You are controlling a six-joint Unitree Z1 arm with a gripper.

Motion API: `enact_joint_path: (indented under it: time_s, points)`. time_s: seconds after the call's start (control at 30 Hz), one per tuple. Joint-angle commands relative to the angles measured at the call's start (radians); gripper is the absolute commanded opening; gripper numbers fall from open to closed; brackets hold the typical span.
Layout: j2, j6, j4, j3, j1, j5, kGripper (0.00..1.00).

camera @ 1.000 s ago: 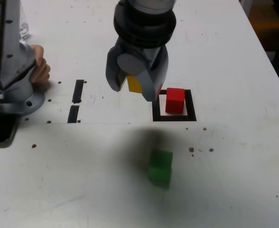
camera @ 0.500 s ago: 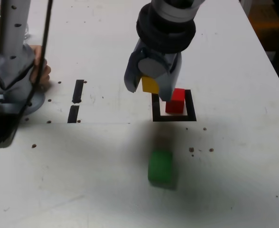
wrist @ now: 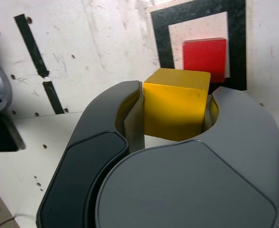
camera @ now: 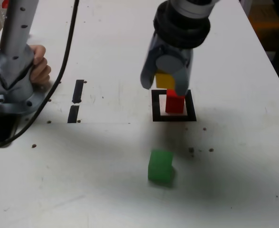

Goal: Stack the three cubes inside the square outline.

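While you read these lines, treat each label as a part of the scene as it stands.

Gripper: your gripper (camera: 167, 83) is clamped on the yellow cube (camera: 164, 80), one jaw on each side; the wrist view shows the cube (wrist: 176, 103) seated squarely between the pads and lifted clear of the tabletop (camera: 234, 57).

Red cube: this one (camera: 174, 102) sits inside the square outline (camera: 157, 104), on its pale centre, just below and slightly beyond the gripper; in the wrist view it (wrist: 205, 59) lies just ahead of the yellow cube, not yet directly under it.

Green cube: it (camera: 160, 166) rests loose on the tabletop, well apart from the gripper and outside the outline, on the camera side of it.

Progress: judged from this layout, you have one cube placed, one in transit and one untouched, so roughly the first third is done.

Remaining: you appear to need a small shift to centre yellow over red, a release, then a fetch of green for the top.

Other items: two short black bar marks (camera: 76, 100) lie far from the gripper, and a person's hand (camera: 39, 69) rests by the arm's base (camera: 11, 90).

Writing: no brand, label or lettering can be read in either view.
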Motion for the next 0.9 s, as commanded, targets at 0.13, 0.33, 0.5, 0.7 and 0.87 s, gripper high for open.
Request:
enact_joint_path:
  time_s: [0.13, 0.33, 0.5, 0.7, 0.87]
  points:
    - [0.04, -0.002, 0.004, -0.023, 0.015, 0.0, 0.2]
    - [0.062, -0.003, -0.003, -0.033, 0.024, 0.0, 0.2]
    - [0.081, -0.005, -0.02, -0.019, 0.032, 0.001, 0.22]
    - [0.096, -0.006, -0.036, -0.005, 0.035, -0.015, 0.31]
    - [0.102, -0.005, -0.042, 0.002, 0.038, -0.034, 0.4]
